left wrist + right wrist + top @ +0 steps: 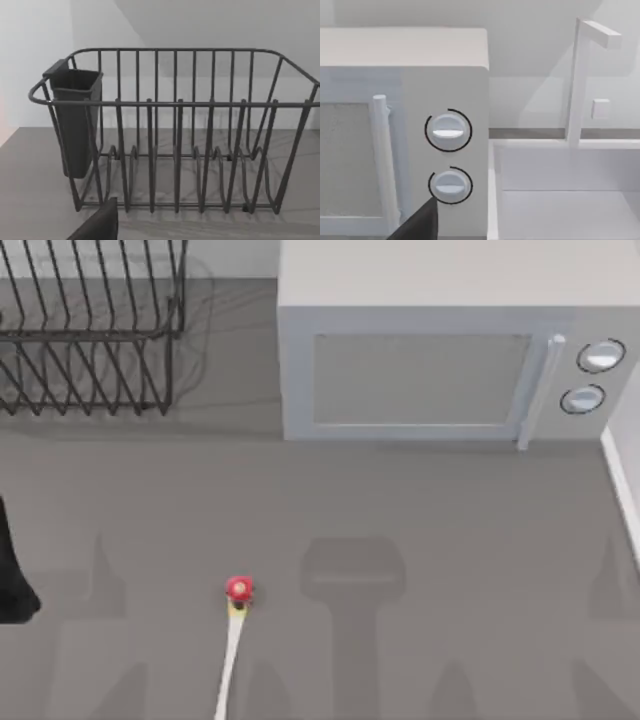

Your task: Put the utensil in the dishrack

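The utensil (pixel 232 645) lies with its long axis pointing away toward the dishrack (pixel 90 335), nearer to my left arm; whether either pincer is apart or together, I cannot tell

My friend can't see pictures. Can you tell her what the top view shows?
A cream-handled utensil with a red knob lies on the grey table, near the front edge. A black wire dishrack stands at the back left, and a grey microwave with its door shut at the back right.
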You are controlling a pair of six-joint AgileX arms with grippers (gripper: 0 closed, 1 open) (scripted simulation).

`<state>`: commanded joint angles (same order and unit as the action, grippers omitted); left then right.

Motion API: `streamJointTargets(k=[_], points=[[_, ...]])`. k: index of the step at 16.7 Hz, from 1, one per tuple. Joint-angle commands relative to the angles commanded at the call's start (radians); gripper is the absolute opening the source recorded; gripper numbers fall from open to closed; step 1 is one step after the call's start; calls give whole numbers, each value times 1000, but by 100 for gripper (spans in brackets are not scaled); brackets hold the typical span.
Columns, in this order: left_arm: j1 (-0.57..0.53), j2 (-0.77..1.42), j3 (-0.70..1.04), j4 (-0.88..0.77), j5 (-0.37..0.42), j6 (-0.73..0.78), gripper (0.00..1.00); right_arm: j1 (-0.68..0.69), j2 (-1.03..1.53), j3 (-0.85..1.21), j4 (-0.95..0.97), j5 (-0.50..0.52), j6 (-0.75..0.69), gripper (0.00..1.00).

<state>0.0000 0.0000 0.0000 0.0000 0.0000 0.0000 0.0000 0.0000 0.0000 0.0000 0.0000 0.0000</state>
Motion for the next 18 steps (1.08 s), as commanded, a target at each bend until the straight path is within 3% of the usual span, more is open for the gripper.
streamJointTargets(k=[4, 8, 18], points=[[-21, 33, 32, -25, 2, -17, 100, 0, 0, 0, 0, 0, 0, 100], [-120, 224, 194, -161, 4, -102, 100, 0, 0, 0, 0, 0, 0, 100], [-496, 1182, 776, -740, -1, -427, 100, 0, 0, 0, 0, 0, 0, 100]])
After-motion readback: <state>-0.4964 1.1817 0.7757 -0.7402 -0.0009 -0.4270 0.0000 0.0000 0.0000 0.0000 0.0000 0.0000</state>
